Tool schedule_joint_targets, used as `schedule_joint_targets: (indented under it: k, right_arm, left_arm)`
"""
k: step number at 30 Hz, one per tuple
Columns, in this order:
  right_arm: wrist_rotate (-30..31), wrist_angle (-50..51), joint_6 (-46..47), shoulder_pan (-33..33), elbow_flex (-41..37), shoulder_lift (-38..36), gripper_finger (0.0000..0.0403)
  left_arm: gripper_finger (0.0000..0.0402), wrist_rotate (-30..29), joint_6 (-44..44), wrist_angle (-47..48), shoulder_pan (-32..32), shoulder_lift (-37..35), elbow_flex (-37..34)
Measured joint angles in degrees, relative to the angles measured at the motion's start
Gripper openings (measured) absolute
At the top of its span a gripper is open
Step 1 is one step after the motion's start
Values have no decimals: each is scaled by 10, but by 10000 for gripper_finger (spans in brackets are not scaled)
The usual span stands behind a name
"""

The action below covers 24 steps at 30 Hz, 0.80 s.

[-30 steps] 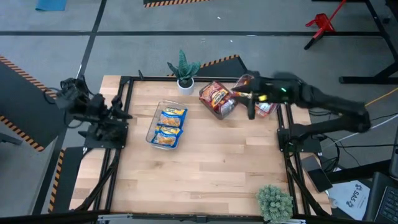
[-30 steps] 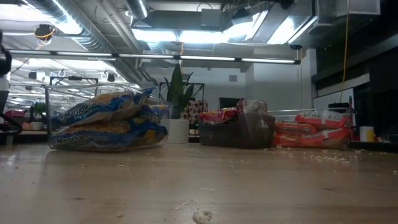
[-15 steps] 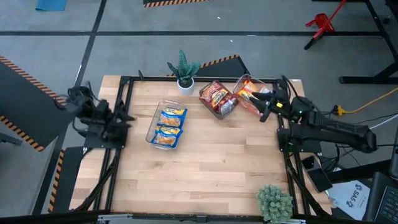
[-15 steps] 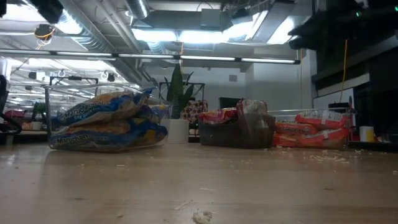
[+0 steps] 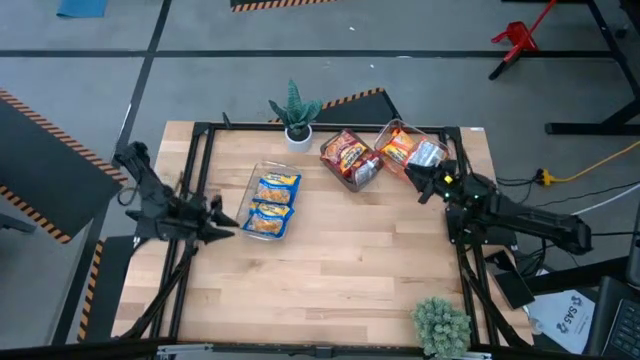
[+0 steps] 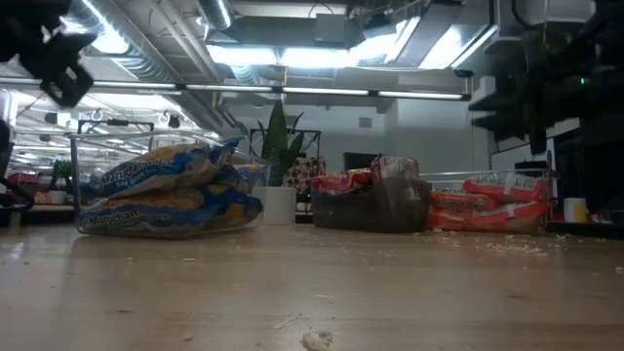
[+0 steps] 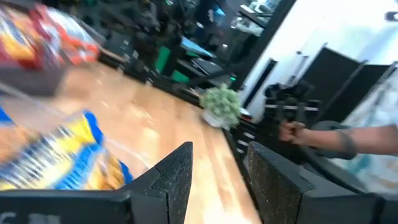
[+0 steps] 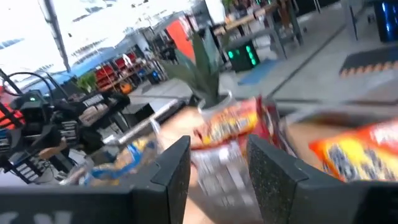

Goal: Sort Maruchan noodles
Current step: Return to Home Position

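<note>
The Maruchan noodles lie sorted in two clear bins and one dark bin. Blue-yellow packets [image 5: 270, 203] fill the bin at the table's left middle. Red packets [image 5: 348, 156] and orange packets [image 5: 408, 152] sit in two bins by the far right. My left gripper [image 5: 222, 218] hovers open at the table's left edge, pointing at the blue-yellow bin [image 7: 53, 163]. My right gripper [image 5: 424, 186] hovers open at the right edge, just on the near side of the orange bin, and faces the red packets [image 8: 231, 124] and orange packets [image 8: 356, 152].
A potted spiky plant [image 5: 296, 112] stands at the far edge and a small bushy plant [image 5: 441, 323] at the near right corner. Crumbs dot the wood [image 6: 312, 336]. The near half of the table [image 5: 330, 285] is bare wood. A person's arm [image 7: 323, 140] shows beyond the table.
My right gripper has drawn back from above the orange bin toward the table's right edge, then sunk a little toward the near side. My left arm has swung in from outside the left edge, carrying its gripper nearer and toward the blue-yellow bin. The packets have stayed put.
</note>
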<state>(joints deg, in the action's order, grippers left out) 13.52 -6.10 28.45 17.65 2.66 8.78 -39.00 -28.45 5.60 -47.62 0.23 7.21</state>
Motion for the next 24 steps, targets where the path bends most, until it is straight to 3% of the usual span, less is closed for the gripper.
schedule_joint_targets:
  k: [4, 10, 16, 24]
  right_arm:
    - [2, 20, 39, 0, -22, -4, 143]
    - [9, 27, 19, 0, -22, 13, 143]
    - [4, 28, 24, 0, -22, 16, 143]
    - [4, 29, 3, 0, -22, 16, 143]
  left_arm:
    - [149, 14, -18, -97, 0, 1, -68]
    - [149, 26, -3, -98, 33, 17, -68]
    - [149, 147, 6, -95, 118, 19, -68]
    - [149, 339, 49, -74, 331, 27, -68]
